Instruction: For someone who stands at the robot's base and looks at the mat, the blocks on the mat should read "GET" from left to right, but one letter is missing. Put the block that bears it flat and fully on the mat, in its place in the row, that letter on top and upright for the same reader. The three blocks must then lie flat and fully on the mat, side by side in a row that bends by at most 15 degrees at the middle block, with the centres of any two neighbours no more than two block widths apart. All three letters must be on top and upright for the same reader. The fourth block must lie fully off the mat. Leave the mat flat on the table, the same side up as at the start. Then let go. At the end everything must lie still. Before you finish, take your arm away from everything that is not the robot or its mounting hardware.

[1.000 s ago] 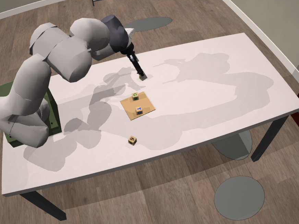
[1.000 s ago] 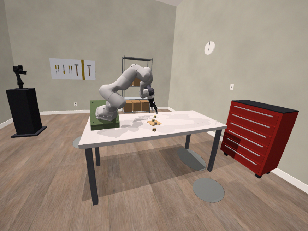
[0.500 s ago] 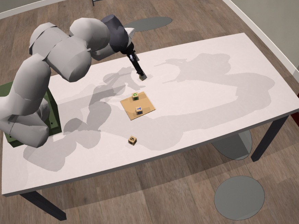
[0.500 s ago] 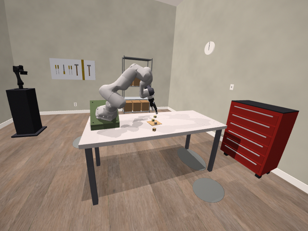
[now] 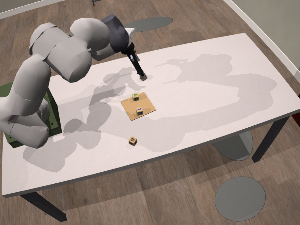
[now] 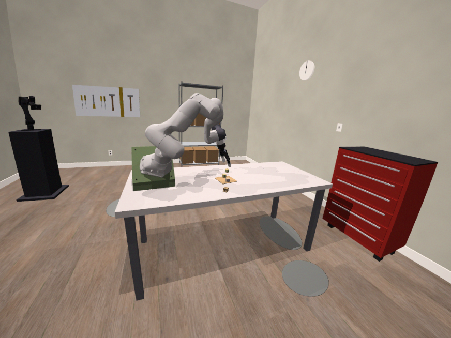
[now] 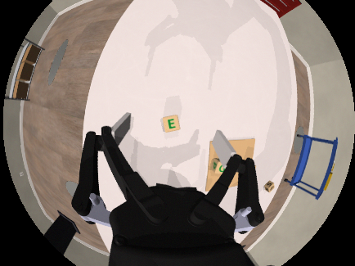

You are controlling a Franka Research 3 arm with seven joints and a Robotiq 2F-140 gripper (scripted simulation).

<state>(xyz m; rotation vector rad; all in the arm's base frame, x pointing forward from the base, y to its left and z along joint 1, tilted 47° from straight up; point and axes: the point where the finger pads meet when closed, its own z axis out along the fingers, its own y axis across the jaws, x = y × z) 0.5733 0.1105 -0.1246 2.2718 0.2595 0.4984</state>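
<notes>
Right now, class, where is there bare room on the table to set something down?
Room lies between the mat and the 6 block, and right of the mat in the top view. It's crowded around the E block, under the open hand.

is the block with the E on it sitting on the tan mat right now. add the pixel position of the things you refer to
No, the E block (image 7: 171, 123) lies on the white table (image 7: 123, 63), apart from the tan mat (image 7: 241, 146).

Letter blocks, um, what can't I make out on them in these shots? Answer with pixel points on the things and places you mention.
- T block (image 5: 139, 110) (image 6: 227, 180): wrist view, its face hidden behind the gripper (image 5: 141, 74) (image 6: 228, 165) (image 7: 173, 138).
- E block (image 5: 141, 78) (image 6: 226, 170) (image 7: 171, 123): top view, letter mostly covered by the fingertip.
- All blocks: exterior view, letters too small.
- Undersides: every view, facing down.
</notes>
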